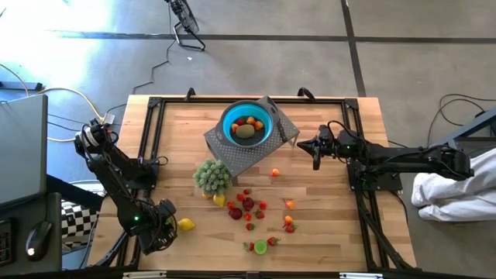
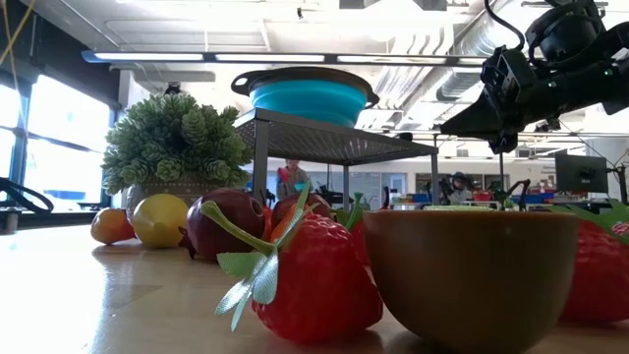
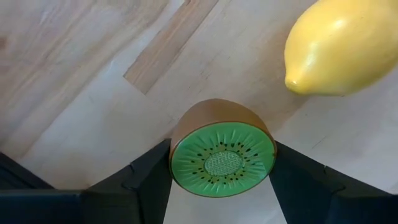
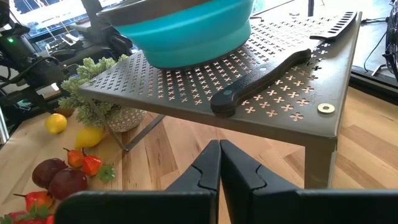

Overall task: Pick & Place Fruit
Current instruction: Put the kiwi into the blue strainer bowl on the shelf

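Only the left wrist view is revealing the grip: the left end effector (image 3: 222, 186) is clamping a kiwi half (image 3: 222, 149), brown-skinned with a green seeded cut face, its fingers (image 3: 146, 177) pressing on both sides. A lemon (image 3: 345, 46) is lying on the tabletop (image 3: 81, 68) just beyond it. The high view is showing that arm folded low at the tabletop's near left corner, well short of the blue bowl (image 1: 248, 124), with the lemon just beside the end effector on the bowl's side, and the kiwi half itself is hidden there.

The low view is filling its foreground with a strawberry (image 2: 314, 280) and a brown rounded piece (image 2: 472, 275), detail the overhead camera is reducing to dots. Right of the left arm and in front of the bowl, the scattered fruit (image 1: 252, 209) is lying in red, orange, yellow and lime green pieces, near a potted plant (image 1: 212, 176).

The bowl is sitting on a perforated metal stand (image 1: 256, 151) and already holding several pieces. The right wrist view is showing a black-handled knife (image 4: 261, 81) lying on the stand beside the bowl.

The right end effector (image 1: 316, 147) is hovering just right of the stand, arm stretched in level from the right edge, fingers pressed together on nothing.
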`<state>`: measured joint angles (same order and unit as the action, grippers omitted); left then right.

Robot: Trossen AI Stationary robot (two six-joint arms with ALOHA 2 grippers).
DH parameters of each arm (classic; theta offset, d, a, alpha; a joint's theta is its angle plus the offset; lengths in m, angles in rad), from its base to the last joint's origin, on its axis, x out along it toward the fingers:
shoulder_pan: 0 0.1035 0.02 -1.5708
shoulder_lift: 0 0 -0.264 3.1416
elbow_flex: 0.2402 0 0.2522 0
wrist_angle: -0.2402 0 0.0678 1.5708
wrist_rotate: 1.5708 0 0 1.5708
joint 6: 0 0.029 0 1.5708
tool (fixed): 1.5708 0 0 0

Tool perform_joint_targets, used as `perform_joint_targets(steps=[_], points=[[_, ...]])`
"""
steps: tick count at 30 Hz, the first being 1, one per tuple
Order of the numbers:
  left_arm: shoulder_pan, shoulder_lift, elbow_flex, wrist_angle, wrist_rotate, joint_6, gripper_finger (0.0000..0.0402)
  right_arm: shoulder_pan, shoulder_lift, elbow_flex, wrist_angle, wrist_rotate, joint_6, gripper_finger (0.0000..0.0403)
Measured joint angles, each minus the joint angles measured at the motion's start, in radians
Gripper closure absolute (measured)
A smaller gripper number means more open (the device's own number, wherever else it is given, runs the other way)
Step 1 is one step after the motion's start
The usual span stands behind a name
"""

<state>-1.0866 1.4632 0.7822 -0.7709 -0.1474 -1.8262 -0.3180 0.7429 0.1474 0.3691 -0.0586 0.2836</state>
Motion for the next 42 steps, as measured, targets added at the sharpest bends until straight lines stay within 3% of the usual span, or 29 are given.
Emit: perform_joint_targets(steps=[10,14,33,37,42], points=[[0.0,-0.071,0.0,-0.078,-0.001,0.005,0.0178,0.0,0.0,0.0,0.0,0.0,-0.017,0.04],[0.0,-0.122,0.0,-0.098,-0.055,-0.008,0.0178,0.0,0.0,0.0,0.0,0.0,-0.023,0.04],[0.013,-0.391,0.0,-0.091,-0.634,0.106,0.0178,0.0,0.0,0.0,0.0,0.0,-0.028,0.04],[0.087,-0.415,0.0,-0.066,-0.653,0.191,0.0178,0.0,0.0,0.0,0.001,0.011,-0.038,0.0401],[0.237,-0.415,0.0,0.106,-0.633,0.456,0.0178,0.0,0.0,0.0,0.007,0.029,-0.045,0.0401]])
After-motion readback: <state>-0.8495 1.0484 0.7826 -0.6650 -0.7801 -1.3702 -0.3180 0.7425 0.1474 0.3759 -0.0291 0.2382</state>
